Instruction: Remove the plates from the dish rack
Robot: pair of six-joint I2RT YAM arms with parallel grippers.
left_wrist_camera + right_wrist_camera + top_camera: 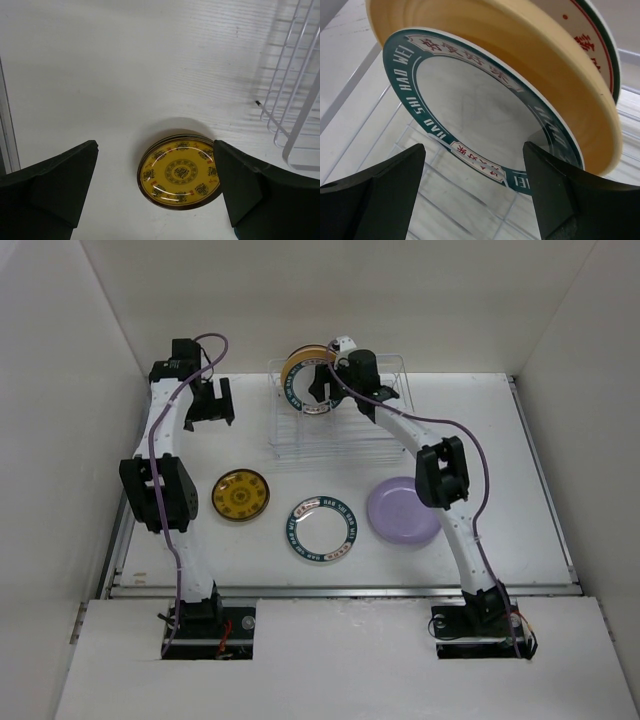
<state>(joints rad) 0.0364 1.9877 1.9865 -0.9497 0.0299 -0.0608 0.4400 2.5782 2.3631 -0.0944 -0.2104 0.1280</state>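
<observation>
The white wire dish rack (330, 440) stands at the back centre with plates upright at its left end. A tan-yellow plate (297, 362) (545, 65) leans there, with a teal-rimmed white plate (304, 392) (480, 115) in front of it. Behind the tan one a red-lettered plate (600, 45) peeks out. My right gripper (330, 390) (475, 185) is open at the teal-rimmed plate's right side. My left gripper (212, 405) (155, 200) hangs open left of the rack, above a small gold-patterned plate (180, 175) (241, 495) lying on the table.
A second teal-rimmed plate (321, 529) and a lavender plate (403, 510) lie flat on the table in front of the rack. The rack's wire corner (295, 100) shows at the right of the left wrist view. White walls close in on three sides.
</observation>
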